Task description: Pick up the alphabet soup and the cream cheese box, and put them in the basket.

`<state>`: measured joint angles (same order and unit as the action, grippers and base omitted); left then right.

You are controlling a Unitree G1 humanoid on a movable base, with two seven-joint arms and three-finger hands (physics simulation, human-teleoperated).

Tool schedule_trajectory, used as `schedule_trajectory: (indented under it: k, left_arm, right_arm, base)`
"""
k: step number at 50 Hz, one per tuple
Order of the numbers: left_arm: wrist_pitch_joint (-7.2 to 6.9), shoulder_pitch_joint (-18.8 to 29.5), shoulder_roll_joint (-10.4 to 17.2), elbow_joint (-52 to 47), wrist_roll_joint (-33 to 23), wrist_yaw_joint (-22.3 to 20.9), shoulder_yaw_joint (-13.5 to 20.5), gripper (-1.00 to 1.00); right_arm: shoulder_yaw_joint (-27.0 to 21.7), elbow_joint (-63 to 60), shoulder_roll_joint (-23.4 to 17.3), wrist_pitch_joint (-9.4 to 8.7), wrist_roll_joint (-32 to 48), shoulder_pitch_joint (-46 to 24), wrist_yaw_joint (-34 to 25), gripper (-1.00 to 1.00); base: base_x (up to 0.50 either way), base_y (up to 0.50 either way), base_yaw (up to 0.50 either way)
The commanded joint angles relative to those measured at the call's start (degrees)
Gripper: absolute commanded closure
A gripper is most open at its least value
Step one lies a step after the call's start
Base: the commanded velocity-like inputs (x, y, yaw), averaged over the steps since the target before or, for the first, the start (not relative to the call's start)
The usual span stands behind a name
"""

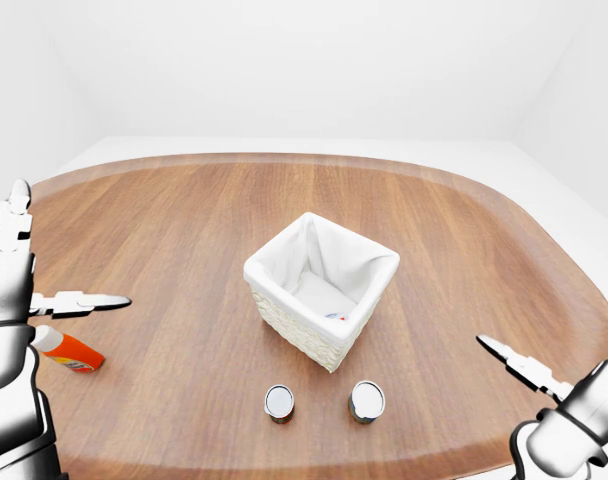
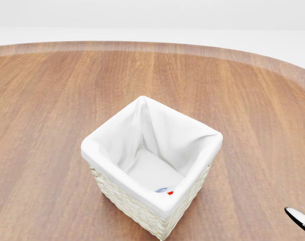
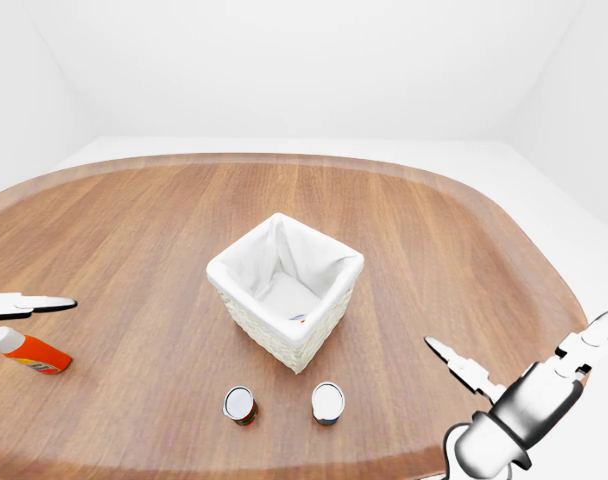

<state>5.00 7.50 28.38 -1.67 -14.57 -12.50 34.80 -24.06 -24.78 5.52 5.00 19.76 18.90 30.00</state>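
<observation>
The wicker basket with a white cloth lining stands in the middle of the wooden table. Deep inside it, against the near wall, a small red and grey item shows; I cannot tell what it is. Two small cans stand upright on the table below the basket in the left-eye view; their labels are too small to read. My left hand is at the left edge, fingers spread, holding nothing. My right hand is at the lower right, also open and empty. No cream cheese box is recognisable.
An orange bottle with a white cap lies on the table just below my left hand. The table's rounded edge curves close on the right, with white floor and walls beyond.
</observation>
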Motion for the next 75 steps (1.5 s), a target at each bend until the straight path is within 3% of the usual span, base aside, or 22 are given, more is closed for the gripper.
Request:
schedule_trajectory:
  k: [1, 13, 39, 44, 49, 60, 75]
  left_arm:
    - [0.00, 0.3, -0.3, 1.7, 0.1, 1.7, -0.5, -1.00]
    - [0.00, 0.1, -0.3, 2.9, -0.2, 1.7, -0.9, -1.00]
    - [0.00, 0.1, -0.2, 2.3, 0.6, 1.2, -0.6, -1.00]
    - [0.00, 0.2, -0.2, 2.3, 0.7, 1.1, -0.5, -1.00]
    - [0.00, 0.2, -0.2, 3.0, 0.0, 1.4, -0.8, -1.00]
    - [0.00, 0.3, -0.2, 3.8, -0.2, 1.5, -0.9, -1.00]
    - [0.00, 0.0, -0.2, 1.7, 0.3, 0.7, -0.5, -1.00]
  right_arm:
    - [-0.5, 4.2, -1.2, 0.00, -2.1, -3.8, -0.2, -1.00]
    - [3.0, 0.7, 1.8, 0.00, 0.1, 1.3, -8.1, -1.00]
    - [3.2, -0.1, 3.5, 0.00, 3.2, 3.0, -8.7, -1.00]
    - [6.9, -1.6, 4.7, 0.00, 13.8, 4.9, -7.5, -1.00]
    - [12.7, -3.7, 4.2, 0.00, 15.6, 7.3, -7.9, -1.00]
    - [23.8, 2.0, -1.4, 0.00, 19.1, 6.9, -0.9, -1.00]
    - [33.1, 1.9, -6.7, 0.00, 18.2, 7.5, 0.0, -1.00]
  base:
    - [0.00, 0.00, 0.00]
    - [0.00, 0.00, 0.00]
    - [0.00, 0.00, 0.00]
    - [0.00, 0.00, 0.00]
    - [0.00, 0.00, 0.00]
    - [0.00, 0.00, 0.00]
    - [0.00, 0.00, 0.00]
